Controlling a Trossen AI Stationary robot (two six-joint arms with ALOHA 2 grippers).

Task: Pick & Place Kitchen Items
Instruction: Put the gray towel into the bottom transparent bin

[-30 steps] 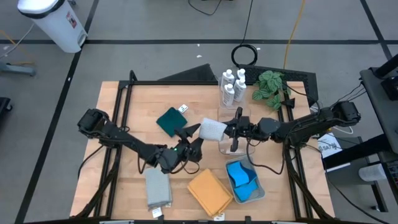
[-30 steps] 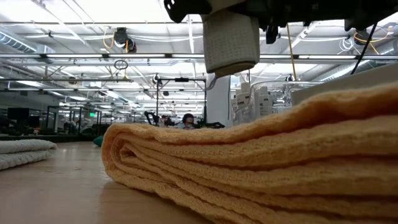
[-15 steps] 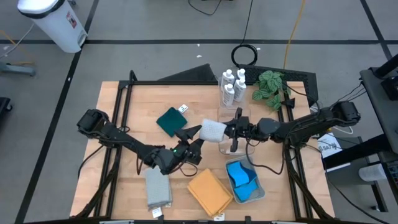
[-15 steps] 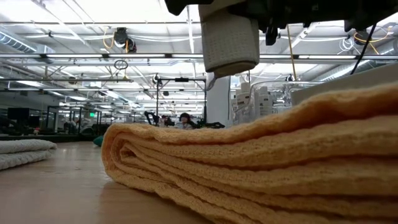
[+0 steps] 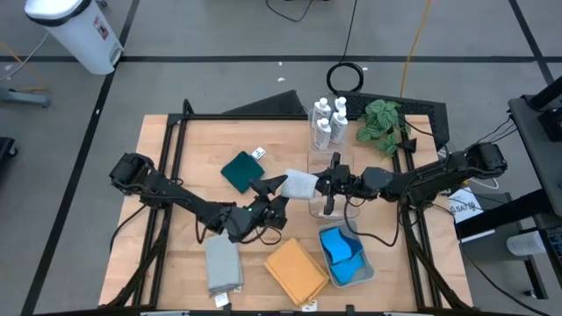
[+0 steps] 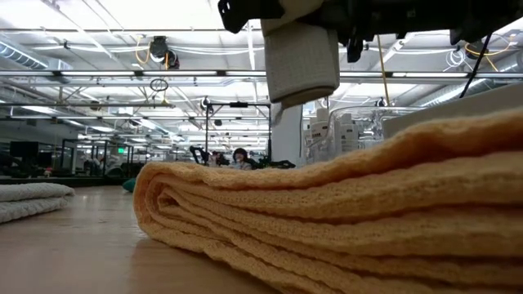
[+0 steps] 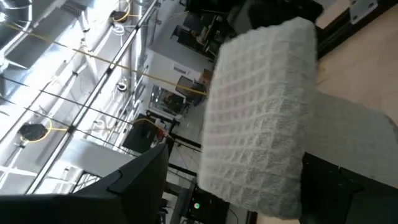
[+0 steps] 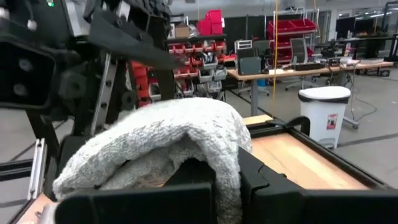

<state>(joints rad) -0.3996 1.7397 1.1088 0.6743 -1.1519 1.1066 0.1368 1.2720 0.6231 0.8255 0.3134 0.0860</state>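
My right gripper is shut on a pale grey waffle cloth, held in the air above the table's middle. In the low view the cloth hangs down. My left gripper is open right at the cloth's left end. In the left wrist view its fingers stand on either side of the cloth. A teal cloth, a grey cloth and an orange cloth lie flat on the table. Blue sponges lie in a tray. White bottles stand at the back. My right gripper pinches the folded cloth's right end between its two fingers, coming level from the table's right. Several layers bulge over the fingers. The cloth is lifted clear and its free end hangs toward my left gripper. I cannot tell whether my left gripper touches the cloth.
A clear plastic bin stands under my right gripper. The pale tray sits at the front right and a green plant at the back right. Black frame rails run along the table's sides. The orange cloth fills the low view's foreground.
My left gripper has edged toward the held cloth, its upper finger now reaching the cloth's left end. The cloth and my right gripper have stayed almost still in the air.
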